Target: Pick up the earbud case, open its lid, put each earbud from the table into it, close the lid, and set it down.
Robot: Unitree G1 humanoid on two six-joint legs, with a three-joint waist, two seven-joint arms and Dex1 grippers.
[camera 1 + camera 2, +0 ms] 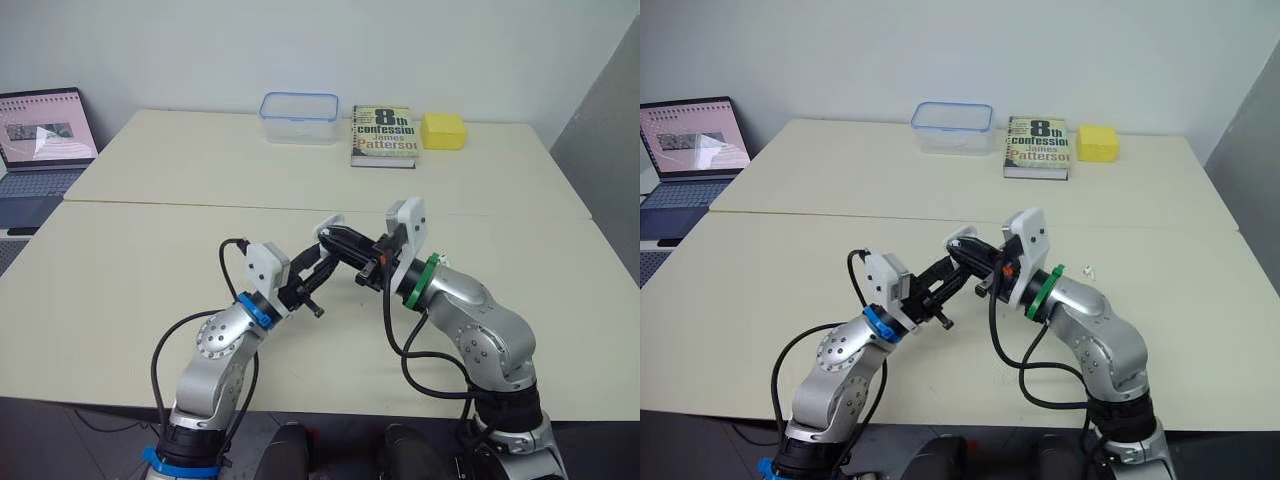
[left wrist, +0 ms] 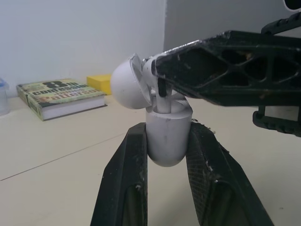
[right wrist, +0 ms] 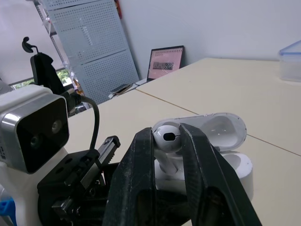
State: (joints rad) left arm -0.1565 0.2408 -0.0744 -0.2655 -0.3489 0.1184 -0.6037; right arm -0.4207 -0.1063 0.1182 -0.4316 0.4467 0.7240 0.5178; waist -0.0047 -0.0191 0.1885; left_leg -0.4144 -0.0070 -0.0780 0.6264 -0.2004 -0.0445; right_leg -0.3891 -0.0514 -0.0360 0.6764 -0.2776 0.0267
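A laptop (image 1: pixel 40 150) is sitting at the far left edge, well apart from the work. Near the middle of the pale table (image 1: pixel 120 300), the left gripper (image 1: pixel 322 258) is reaching up and to the right, with its two black fingers (image 2: pixel 123 179) clamping the sides of the white earbud case (image 2: pixel 167 136) and holding it clear of the table. The case is standing roughly upright, its long axis running from the rounded bottom to the open mouth. The mouth is facing up, and the lid (image 2: pixel 127 85) is swinging back on its hinge, away from the right arm. Coming in from the right, the right gripper (image 3: pixel 165 134) is pinching one earbud (image 3: pixel 167 137) by its rounded head, and the stem is pointing down into the case mouth. Judging from this, the earbud is being seated. To do it well, the left gripper should be holding steady while the right one is lowering the earbud straight along the case's axis, letting go only once it is seated, since a sideways push could be slipping the smooth shell out of the grip. Farther right, a small white item, likely the second earbud (image 1: pixel 1088 270), is lying on the table.
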